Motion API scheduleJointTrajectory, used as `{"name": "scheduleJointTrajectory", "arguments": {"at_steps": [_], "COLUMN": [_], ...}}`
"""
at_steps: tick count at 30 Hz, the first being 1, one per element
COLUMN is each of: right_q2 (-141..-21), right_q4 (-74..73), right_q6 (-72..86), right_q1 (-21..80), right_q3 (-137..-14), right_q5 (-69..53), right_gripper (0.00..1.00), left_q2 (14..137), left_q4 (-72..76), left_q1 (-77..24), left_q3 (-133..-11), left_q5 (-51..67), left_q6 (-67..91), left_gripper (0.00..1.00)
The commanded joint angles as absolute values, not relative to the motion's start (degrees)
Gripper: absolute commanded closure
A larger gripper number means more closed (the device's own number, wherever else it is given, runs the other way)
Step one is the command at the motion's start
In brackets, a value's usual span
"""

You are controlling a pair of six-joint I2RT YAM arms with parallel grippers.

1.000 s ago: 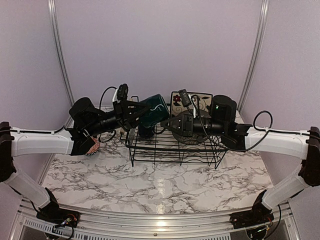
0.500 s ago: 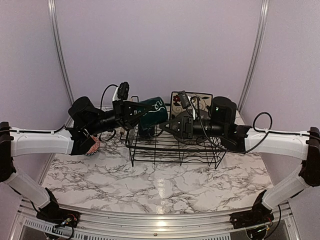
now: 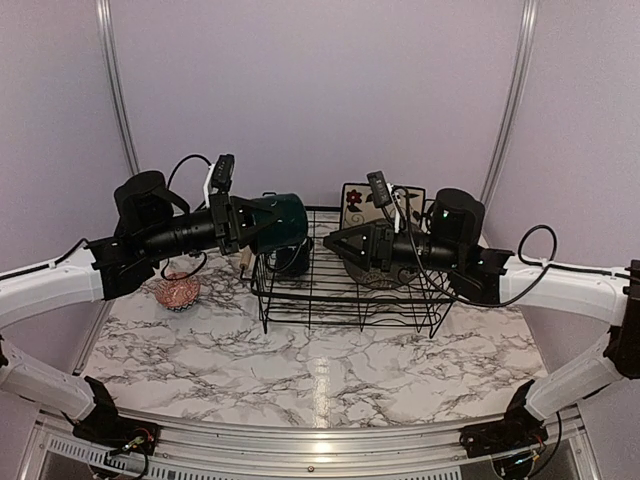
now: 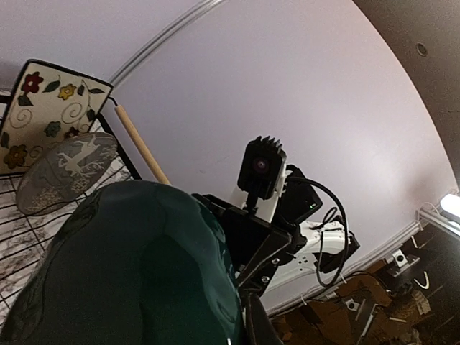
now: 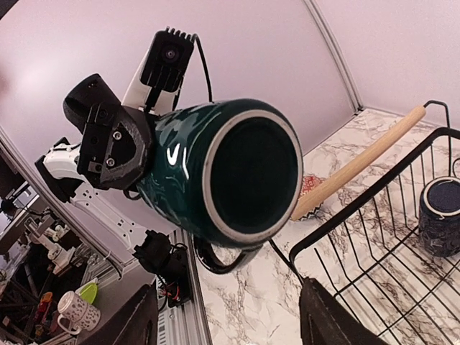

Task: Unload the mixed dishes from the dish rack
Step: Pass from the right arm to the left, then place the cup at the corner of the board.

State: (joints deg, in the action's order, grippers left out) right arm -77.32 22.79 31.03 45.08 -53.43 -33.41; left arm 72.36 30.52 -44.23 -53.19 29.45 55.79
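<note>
Two out, three racked
Left claw (image 3: 262, 222) clamps mug (image 3: 285, 218); right claw (image 3: 335, 243) open, empty. Bowl (image 3: 180, 292) behind left claw; second mug (image 3: 293, 260), grey plate (image 4: 65, 172), floral plate (image 4: 43, 115) below the claws.

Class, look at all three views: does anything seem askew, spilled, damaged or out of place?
Nothing looks spilled or broken. Only the teal mug is askew: the left end effector holds it sideways above the dish rack's left end.

links (image 3: 560, 285): white | joints (image 3: 140, 200): black | hands (image 3: 262, 222): black | cables (image 3: 527, 225): black, looped
</note>
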Motion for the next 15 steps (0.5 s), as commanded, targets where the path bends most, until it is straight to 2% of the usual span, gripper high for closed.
{"name": "scheduleJointTrajectory", "arguments": {"at_steps": [1,9,15], "right_q2": [-76.04,-76.64,-77.1], "right_q4": [20.41,18.88,17.14], "right_q6": [29.07,28.3,27.29], "right_q1": [44.83,44.56,44.3], "right_q3": [-54.64,-55.64,-56.78], "right_q5": [-31.1,-30.43,-29.65], "right_gripper": [0.36,0.35,0.35], "left_q2": [64.44,61.04,60.93], "left_q4": [2.04,-31.25,-43.91], "left_q1": [-43.24,-43.15,-40.69], "left_q3": [-62.9,-71.61,-71.97], "left_q5": [10.79,-24.6,-36.59], "left_q6": [38.35,27.13,26.03], "left_gripper": [1.0,1.0,1.0]}}
